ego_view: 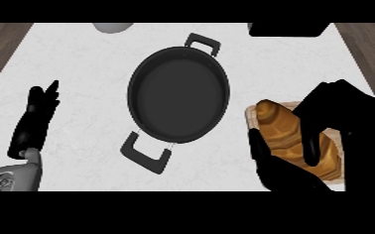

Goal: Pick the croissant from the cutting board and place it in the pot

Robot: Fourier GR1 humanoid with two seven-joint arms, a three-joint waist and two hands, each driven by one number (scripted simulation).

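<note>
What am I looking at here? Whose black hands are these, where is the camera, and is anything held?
The camera sits in a humanoid robot's head, looking steeply down at a counter. The black hands are its own. The left hand rests open at the left edge. A pot stands mid-counter, nothing in it. At the right, the right hand curls round a croissant lying on a board.
</note>
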